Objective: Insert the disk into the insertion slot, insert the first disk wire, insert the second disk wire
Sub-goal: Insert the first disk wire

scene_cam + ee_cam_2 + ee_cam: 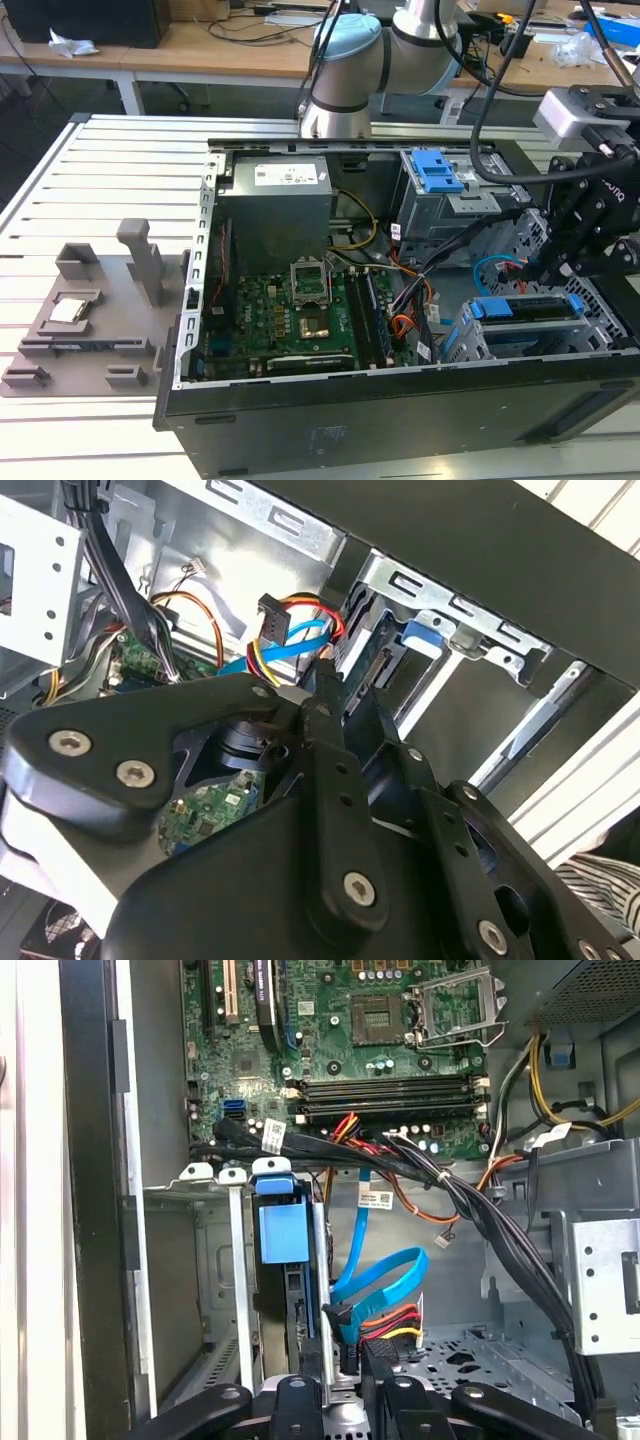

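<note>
Though illegible, white label (284,176) on power supply (275,220); tool (552,272) near disk (525,308).

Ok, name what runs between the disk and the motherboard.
A bundle of black cables crosses between the disk and the motherboard, seen in the first wrist view.

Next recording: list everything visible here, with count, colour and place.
table: one, silver, slatted
computer case: one, black, open, on the table
insertion slot: one, silver, case's end at the exterior view's right
disk: one, blue carrier, in the insertion slot
motherboard: one, green, case floor
power supply: one, grey, beside the motherboard
blue latch: one, atop the grey bay
blue cable: one, looping beside the disk
fixture tray: one, grey, table at the exterior view's left
arm: one, silver, behind the case
gripper: one, black, close to the insertion slot
</note>
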Motion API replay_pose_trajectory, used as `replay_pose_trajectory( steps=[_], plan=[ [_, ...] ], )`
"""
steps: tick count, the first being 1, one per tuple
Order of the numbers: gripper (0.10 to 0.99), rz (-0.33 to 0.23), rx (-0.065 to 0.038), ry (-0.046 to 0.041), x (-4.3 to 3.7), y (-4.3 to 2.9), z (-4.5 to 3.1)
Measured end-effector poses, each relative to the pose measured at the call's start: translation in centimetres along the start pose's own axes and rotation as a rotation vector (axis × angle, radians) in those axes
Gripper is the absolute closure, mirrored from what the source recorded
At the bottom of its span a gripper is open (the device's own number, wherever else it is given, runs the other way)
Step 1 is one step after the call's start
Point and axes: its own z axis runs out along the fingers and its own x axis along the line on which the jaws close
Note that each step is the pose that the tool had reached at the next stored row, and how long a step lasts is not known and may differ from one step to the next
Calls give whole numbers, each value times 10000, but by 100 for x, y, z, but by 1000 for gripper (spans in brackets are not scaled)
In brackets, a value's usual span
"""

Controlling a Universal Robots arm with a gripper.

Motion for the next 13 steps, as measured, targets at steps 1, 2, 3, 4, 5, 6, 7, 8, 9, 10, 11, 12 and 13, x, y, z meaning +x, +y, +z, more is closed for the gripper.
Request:
replay_pose_trajectory(
  steps=[1, 2, 3, 4, 5, 6, 7, 8, 9, 10, 11, 12, 13],
  plan=[
    [784, 0, 0, -2, 0, -5, 2],
    [784, 1, -5, -4, -1, -48, 0],
    [784, 0, -37, -1, -2, -139, -4],
    [784, -2, -51, -2, -3, -163, -3],
    [784, 0, -53, -1, -3, -163, -2],
    [784, 0, -54, -2, -3, -161, 1],
    [784, -1, -54, -3, -3, -160, 2],
    [784, -2, -54, -5, -4, -160, 4],
    [784, -1, -54, -6, -7, -160, 4],
    [784, -1, -54, -5, -7, -159, 4],
    [784, -1, -54, -3, -6, -160, 0],
    [784, 0, -54, -3, -7, -159, -15],
    [784, 0, -54, -2, -7, -158, -38]
  ],
)
